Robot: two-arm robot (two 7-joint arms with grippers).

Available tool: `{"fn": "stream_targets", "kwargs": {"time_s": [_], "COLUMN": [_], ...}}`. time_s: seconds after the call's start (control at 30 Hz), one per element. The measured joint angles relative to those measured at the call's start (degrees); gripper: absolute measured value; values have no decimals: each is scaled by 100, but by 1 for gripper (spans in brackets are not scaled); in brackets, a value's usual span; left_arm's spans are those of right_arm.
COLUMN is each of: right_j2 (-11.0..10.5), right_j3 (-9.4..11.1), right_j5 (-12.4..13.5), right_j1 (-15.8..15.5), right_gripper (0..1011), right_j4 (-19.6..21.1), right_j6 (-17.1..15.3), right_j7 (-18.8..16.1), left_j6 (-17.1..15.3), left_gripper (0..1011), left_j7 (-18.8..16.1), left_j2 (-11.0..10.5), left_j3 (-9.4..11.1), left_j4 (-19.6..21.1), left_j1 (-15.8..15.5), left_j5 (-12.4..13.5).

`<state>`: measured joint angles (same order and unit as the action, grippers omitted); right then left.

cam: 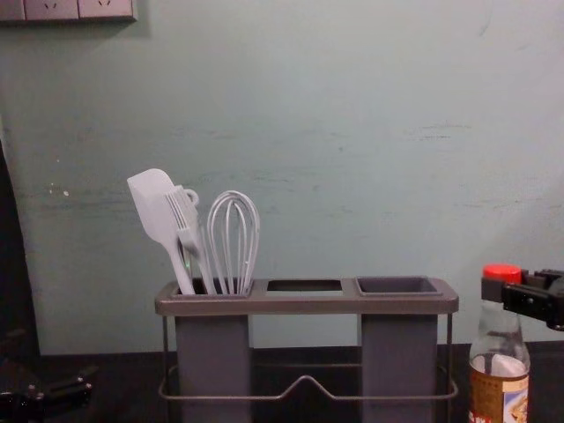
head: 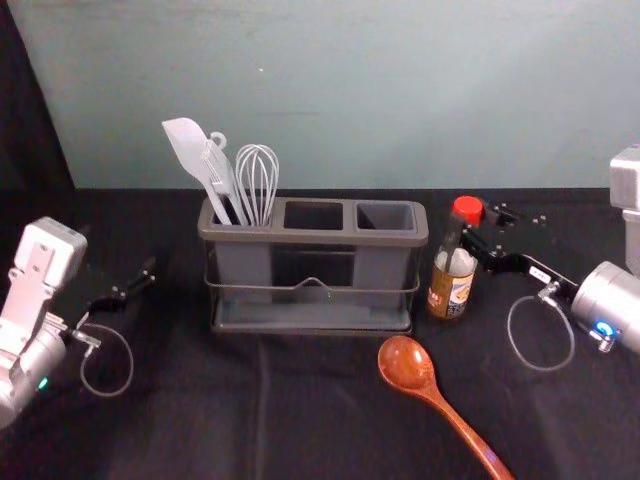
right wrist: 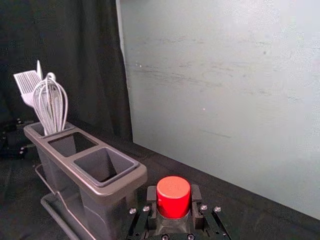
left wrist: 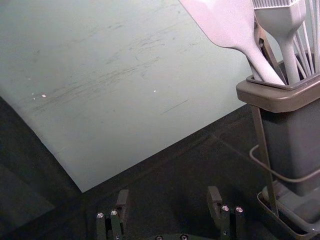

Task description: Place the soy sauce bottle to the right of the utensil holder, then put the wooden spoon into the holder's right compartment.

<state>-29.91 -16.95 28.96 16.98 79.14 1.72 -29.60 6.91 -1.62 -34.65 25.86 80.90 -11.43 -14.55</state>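
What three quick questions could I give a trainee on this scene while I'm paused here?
1. Which compartment of the utensil holder has the whisk in it, from the robot's side? A) middle B) right C) left
2. True or false: the wooden spoon stands in the holder's right compartment.
3. Fill in: the right hand grips the soy sauce bottle near its ____ cap.

Key: 1 C; 2 false; 3 red

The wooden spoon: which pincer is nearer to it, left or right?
Right. The right pincer grips the soy sauce bottle, a little beyond the wooden spoon. The left pincer is open and farther away, left of the utensil holder.
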Motion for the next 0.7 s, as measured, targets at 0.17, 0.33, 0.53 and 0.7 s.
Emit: {"fn": "stream_targets", "kwargs": {"time_s": [0.17,0.33,0.53,0.7], "right_j2": [33,64,101,112], "right_j3": [-6,-7,-10,-15], "right_j5": [-2,-14,-20,-20], "right_j1": [38,68,98,107], "right_gripper": [388,388,388,388], "right_j4": [-79,-118,-167,-194], "right_j6": [25,38,61,82], "right_j7": [-32,-47,-56,-74], "left_j6": [0,0,0,0], "left_gripper": [1011,1011,1011,1011], "left_j7": [0,0,0,0], "left_j2": [0,0,0,0], "left_j3": [0,0,0,0], "left_j4": [0,0,0,0], "left_j1": [0,0,0,0], "left_j5": [0,0,0,0]}}
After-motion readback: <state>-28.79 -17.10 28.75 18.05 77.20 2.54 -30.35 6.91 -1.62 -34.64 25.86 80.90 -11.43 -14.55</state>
